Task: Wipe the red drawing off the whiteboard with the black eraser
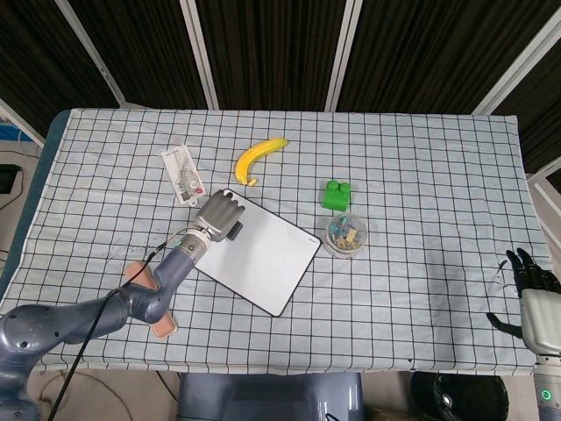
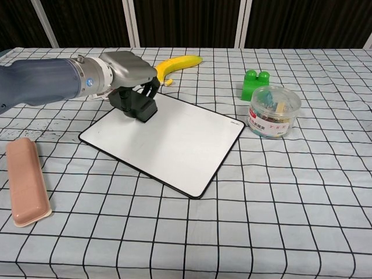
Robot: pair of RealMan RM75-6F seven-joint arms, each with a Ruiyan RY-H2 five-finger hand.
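Note:
The whiteboard point(image 1: 267, 254) point(image 2: 174, 139) lies tilted at the table's middle, its white face showing no red marks. My left hand point(image 1: 219, 213) point(image 2: 131, 68) grips the black eraser point(image 2: 135, 105) point(image 1: 234, 231) and presses it on the board's far left corner. My right hand point(image 1: 531, 282) hangs open at the table's right edge in the head view, holding nothing; the chest view does not show it.
A banana point(image 1: 258, 156) point(image 2: 176, 64) lies just beyond the board. A green block point(image 1: 336, 194) point(image 2: 254, 84) and a clear tub of clips point(image 1: 346, 233) point(image 2: 273, 111) stand right of it. A pink case point(image 2: 25, 180) lies front left, a flat packet point(image 1: 182, 174) back left.

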